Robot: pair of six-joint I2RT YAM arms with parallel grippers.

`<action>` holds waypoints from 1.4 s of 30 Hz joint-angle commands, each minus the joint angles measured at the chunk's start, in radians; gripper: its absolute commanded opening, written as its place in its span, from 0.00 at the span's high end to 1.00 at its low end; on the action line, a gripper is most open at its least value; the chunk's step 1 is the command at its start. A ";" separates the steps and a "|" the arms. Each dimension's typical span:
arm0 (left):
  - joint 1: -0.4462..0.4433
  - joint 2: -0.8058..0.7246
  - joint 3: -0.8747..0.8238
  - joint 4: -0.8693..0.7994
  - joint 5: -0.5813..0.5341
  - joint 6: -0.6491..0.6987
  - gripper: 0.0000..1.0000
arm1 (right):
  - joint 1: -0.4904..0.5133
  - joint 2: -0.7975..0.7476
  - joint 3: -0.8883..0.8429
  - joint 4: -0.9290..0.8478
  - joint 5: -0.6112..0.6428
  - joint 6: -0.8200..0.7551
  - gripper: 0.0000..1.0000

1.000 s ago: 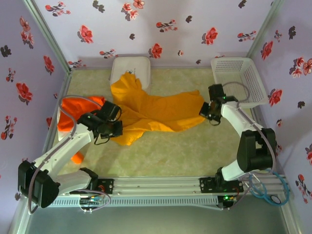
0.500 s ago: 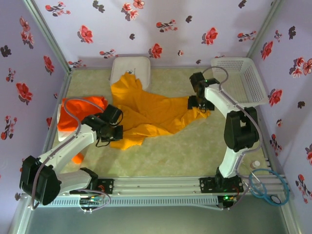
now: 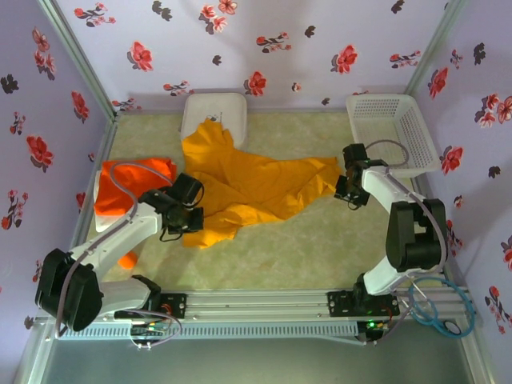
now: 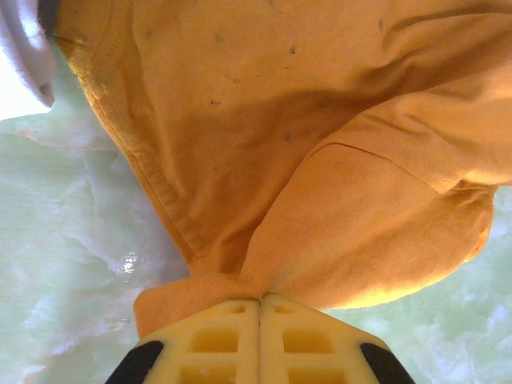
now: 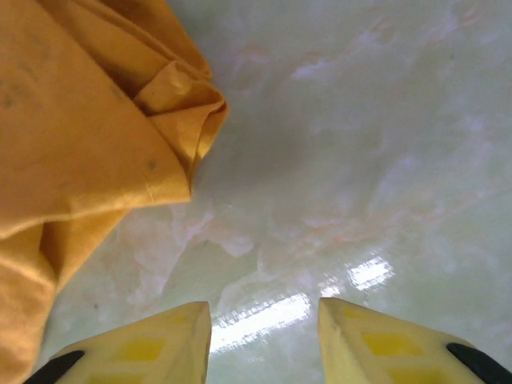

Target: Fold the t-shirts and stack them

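A mustard yellow-orange t-shirt lies crumpled across the middle of the table, its upper end draped on a white box. A bright red-orange t-shirt is bunched at the left wall. My left gripper is shut on the mustard shirt's lower left edge. In the left wrist view the closed fingertips pinch a fold of the mustard cloth. My right gripper stands open just right of the shirt's right end. In the right wrist view it is over bare table, with the cloth to its left.
A white rounded-square plastic box sits at the back centre, partly under the mustard shirt. A white lattice basket stands at the back right. Floral walls close in the table on three sides.
My right gripper let go of the shirt's right end, opened, and drew back to the right. The left gripper kept its grip and sank a little.
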 commanded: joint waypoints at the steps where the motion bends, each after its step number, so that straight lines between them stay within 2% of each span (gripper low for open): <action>1: 0.008 0.011 -0.008 0.014 0.014 0.015 1.00 | 0.000 0.045 -0.005 0.136 -0.091 0.022 0.62; 13: 0.008 0.000 -0.025 0.018 0.014 0.006 1.00 | -0.001 0.152 0.000 0.239 -0.112 0.034 0.64; 16: 0.008 0.001 -0.023 0.018 0.014 0.010 1.00 | -0.003 0.146 0.001 0.228 -0.086 0.034 0.81; 19: 0.013 -0.001 -0.015 0.006 0.008 0.018 1.00 | -0.003 0.127 0.007 0.178 -0.069 0.026 0.92; 22: 0.026 -0.008 0.000 -0.012 0.005 0.029 1.00 | -0.004 0.077 0.000 0.109 -0.063 0.029 0.97; 23: 0.032 -0.010 0.007 -0.019 0.005 0.036 1.00 | -0.012 0.057 -0.005 0.085 -0.088 0.036 1.00; 28: 0.069 -0.023 0.049 -0.062 -0.001 0.070 1.00 | -0.107 -0.021 -0.024 0.021 -0.374 0.079 1.00; 36: 0.120 -0.036 0.087 -0.099 0.000 0.111 1.00 | -0.176 -0.093 0.051 -0.033 -0.514 0.116 1.00; 40: 0.136 -0.044 0.086 -0.103 0.001 0.118 1.00 | -0.210 -0.114 0.025 0.016 -0.674 0.184 1.00; 42: 0.144 -0.045 0.083 -0.106 0.003 0.120 1.00 | -0.221 -0.132 0.023 -0.012 -0.674 0.171 1.00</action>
